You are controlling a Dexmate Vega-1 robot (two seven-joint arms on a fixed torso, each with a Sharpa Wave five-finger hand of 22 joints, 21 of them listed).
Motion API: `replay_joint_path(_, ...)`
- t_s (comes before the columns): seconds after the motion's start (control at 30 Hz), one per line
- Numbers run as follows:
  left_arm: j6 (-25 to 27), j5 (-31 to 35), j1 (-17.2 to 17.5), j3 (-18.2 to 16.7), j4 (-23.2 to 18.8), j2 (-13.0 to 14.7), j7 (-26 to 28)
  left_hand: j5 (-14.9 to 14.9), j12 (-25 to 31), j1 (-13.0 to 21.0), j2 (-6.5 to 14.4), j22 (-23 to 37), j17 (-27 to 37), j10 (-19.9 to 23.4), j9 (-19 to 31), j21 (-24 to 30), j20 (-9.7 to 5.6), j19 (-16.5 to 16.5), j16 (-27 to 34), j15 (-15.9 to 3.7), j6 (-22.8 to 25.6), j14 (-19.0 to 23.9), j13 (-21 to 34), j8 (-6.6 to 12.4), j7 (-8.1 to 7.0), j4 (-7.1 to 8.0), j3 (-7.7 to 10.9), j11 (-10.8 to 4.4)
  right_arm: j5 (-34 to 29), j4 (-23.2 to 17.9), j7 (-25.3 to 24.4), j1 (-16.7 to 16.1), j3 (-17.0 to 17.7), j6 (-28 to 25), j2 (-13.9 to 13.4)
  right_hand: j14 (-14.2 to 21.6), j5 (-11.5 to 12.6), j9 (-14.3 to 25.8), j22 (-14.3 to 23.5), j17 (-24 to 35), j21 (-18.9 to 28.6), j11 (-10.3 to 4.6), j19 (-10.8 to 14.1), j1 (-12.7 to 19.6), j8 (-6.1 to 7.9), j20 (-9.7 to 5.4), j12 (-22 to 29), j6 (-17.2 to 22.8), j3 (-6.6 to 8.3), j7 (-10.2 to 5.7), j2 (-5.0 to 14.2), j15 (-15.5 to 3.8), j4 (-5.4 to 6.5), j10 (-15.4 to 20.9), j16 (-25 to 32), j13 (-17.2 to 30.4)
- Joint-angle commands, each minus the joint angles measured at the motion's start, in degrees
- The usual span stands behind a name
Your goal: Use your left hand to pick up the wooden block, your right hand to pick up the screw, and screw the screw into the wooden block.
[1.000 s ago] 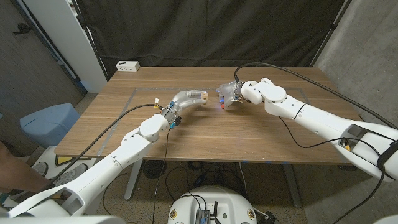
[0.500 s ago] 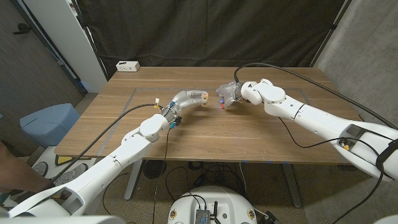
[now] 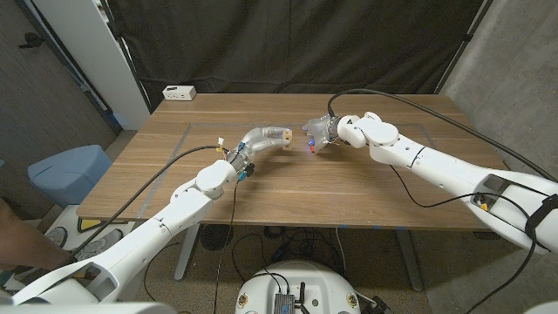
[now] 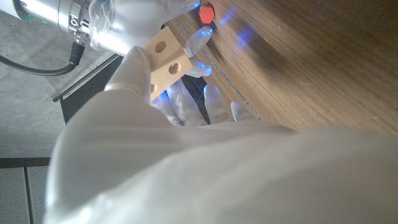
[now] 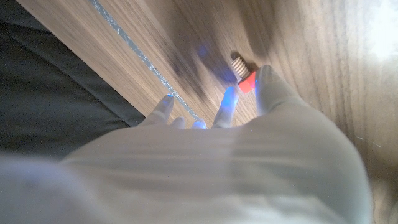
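My left hand [image 3: 255, 139] holds the pale wooden block [image 3: 282, 134] above the middle of the table, with the block's free end toward my right hand [image 3: 330, 129]. In the left wrist view the block [image 4: 164, 61] shows two round holes past my left hand [image 4: 186, 155], and the right hand [image 4: 115, 25] is close behind it. The screw [image 3: 310, 146] has a red head and hangs under the right hand's fingertips, a short gap from the block. In the right wrist view the right hand [image 5: 217, 162] pinches the red head of the screw [image 5: 245, 77], its thread pointing away over the table.
A white power strip [image 3: 179, 92] lies at the table's back left corner. Pale tape lines [image 3: 186, 133] cross the left side of the table [image 3: 349, 187]. A blue bin [image 3: 65, 170] stands on the floor at the left. A black curtain hangs behind.
The right hand has turned slightly at the wrist with the screw in it. The left hand and the block have stayed in place.
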Motion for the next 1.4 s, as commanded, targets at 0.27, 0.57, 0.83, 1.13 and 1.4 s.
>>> replay_joint_path(0.27,0.2,0.0,-0.3,0.2,0.1,-0.3,0.1,0.4,1.6,-0.1,0.9,0.2,0.3,0.6,0.3,0.1,-0.04,-0.4,0.2,-6.83,2.5,0.0,4.5,0.39,-0.39,0.31,-0.15,0.02,-1.5,-0.3,-1.6,-0.9,-0.6,-1.5,0.0,1.2,0.5,1.1,0.2,0.1,0.4,0.07,1.4,1.2,1.42,-0.49,0.4,1.0,0.72,0.34,-0.10,-0.41,-0.02,1.1,0.7,0.2)
replay_joint_path(0.57,0.3,0.0,-0.3,0.2,0.1,-0.3,0.2,0.4,1.5,-0.2,1.0,0.2,0.3,0.7,0.3,0.2,-0.11,-0.4,0.3,-6.83,2.6,0.0,4.5,0.38,-0.40,0.35,-0.23,0.02,-1.4,-0.7,-0.9,-1.0,-0.6,-1.7,0.1,1.1,0.4,1.7,0.2,0.2,0.3,0.49,1.3,1.4,1.72,-0.52,0.1,0.0,0.80,0.33,-0.33,-0.25,0.04,0.8,0.5,0.2)
replay_joint_path(0.83,0.1,0.0,-0.3,0.2,0.3,-0.3,0.1,0.4,1.4,-0.2,1.1,0.2,0.4,0.7,0.3,0.2,-0.10,-0.4,0.3,-6.90,2.5,0.0,4.5,0.34,-0.41,0.35,-0.26,0.02,-1.3,-1.1,-0.1,-1.0,-0.5,-2.0,0.1,0.5,0.4,2.4,0.2,0.2,0.1,1.17,1.1,1.2,1.61,-0.22,-0.3,-2.3,0.80,0.42,-0.60,0.24,0.23,-0.3,0.2,0.3)
replay_joint_path(1.13,0.1,-0.1,-0.2,0.2,0.2,-0.4,0.2,0.5,1.3,-0.2,1.2,0.2,0.4,0.7,0.3,0.2,-0.04,-0.4,0.3,-6.85,2.5,0.0,4.5,0.30,-0.41,0.36,-0.36,0.02,-1.2,-0.8,0.8,-0.7,-0.7,-2.2,0.4,-0.2,0.3,3.0,0.2,0.3,-0.2,1.80,0.5,0.6,1.42,0.06,-0.6,-5.1,0.63,0.46,-0.96,0.91,0.53,-1.6,-0.1,0.3)
replay_joint_path(1.4,0.1,-0.2,-0.4,0.2,0.5,-0.3,0.0,0.5,1.3,-0.3,1.2,0.2,0.4,0.7,0.3,0.2,0.01,-0.5,0.3,-6.84,2.5,0.0,4.6,0.27,-0.41,0.40,-0.44,0.03,-1.5,-0.9,0.1,-1.0,-0.7,-2.8,0.4,-0.2,0.2,3.6,0.3,0.3,-0.2,1.97,0.4,0.2,2.58,0.16,-0.3,-3.9,0.54,1.27,-1.15,0.96,0.64,-1.2,0.0,0.4)
